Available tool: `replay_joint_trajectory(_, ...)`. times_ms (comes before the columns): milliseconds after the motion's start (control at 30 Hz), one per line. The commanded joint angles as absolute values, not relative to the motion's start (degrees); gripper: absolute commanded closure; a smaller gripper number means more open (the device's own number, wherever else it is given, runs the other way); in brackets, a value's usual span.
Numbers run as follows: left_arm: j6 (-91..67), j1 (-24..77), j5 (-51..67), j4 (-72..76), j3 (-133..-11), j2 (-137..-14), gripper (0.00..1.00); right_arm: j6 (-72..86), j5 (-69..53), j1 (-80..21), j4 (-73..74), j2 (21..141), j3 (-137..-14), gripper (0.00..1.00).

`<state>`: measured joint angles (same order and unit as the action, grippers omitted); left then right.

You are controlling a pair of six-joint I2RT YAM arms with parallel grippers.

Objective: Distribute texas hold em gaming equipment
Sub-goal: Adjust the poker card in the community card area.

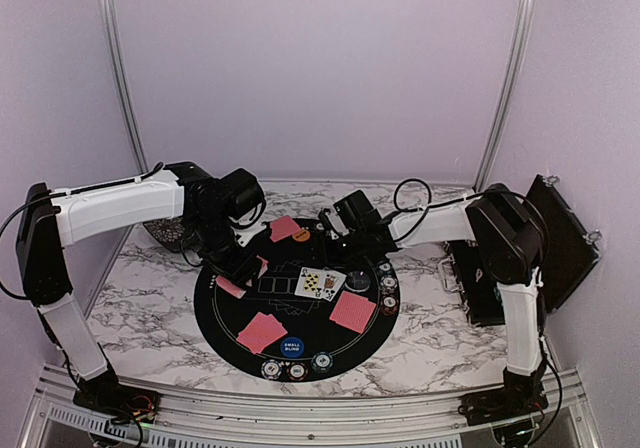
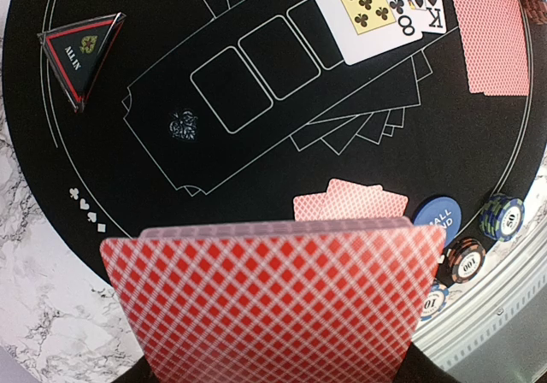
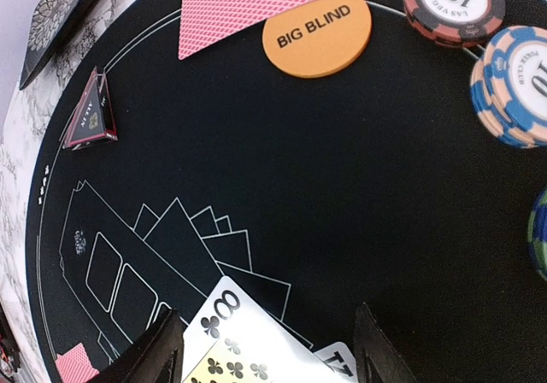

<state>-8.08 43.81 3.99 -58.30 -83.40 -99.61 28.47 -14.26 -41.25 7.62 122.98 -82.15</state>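
Cards and chips lie spread over the round black mat (image 1: pixel 215 313) on the marble table (image 1: pixel 140 318). The left gripper (image 1: pixel 228 260) hovers over the mat's left part, clamped on a deck of red-backed cards (image 2: pixel 273 302) (its fingers barely show below the deck in the wrist view). The right gripper (image 3: pixel 269 353) has its jaws apart, straddling the face-up eight of clubs (image 3: pixel 224 336), which lies near the mat's middle, overlapping a king (image 2: pixel 425 2); whether the fingers touch it I cannot tell. The orange BIG BLIND button (image 3: pixel 316 34) rests at the far edge just beside a face-down pair (image 3: pixel 244 2). The blue button (image 2: pixel 438 220) sits at the near edge next to three striped chips (image 2: pixel 466 259). The black triangular marker (image 2: pixel 81 54) lies near the mat's rim. The black chip case (image 1: pixel 475 283) lies off the mat to the right.
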Motion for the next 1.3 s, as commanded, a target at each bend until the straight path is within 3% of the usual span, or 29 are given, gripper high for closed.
replay_joint_trajectory(0,-7.64,43.56,3.6,-58.62,-82.79,-97.59,0.43,27.79,-14.21,-43.33,10.85,122.53,-82.05,0.34)
replay_joint_trajectory(900,-7.58,43.5,3.38,-58.71,-83.73,-98.14,0.43,27.95,-18.96,-42.2,8.64,120.98,-85.08,0.33)
replay_joint_trajectory(1267,-7.29,43.84,4.23,-58.84,-84.51,-98.51,0.43,36.08,-35.96,-40.99,-2.09,115.48,-79.77,0.33)
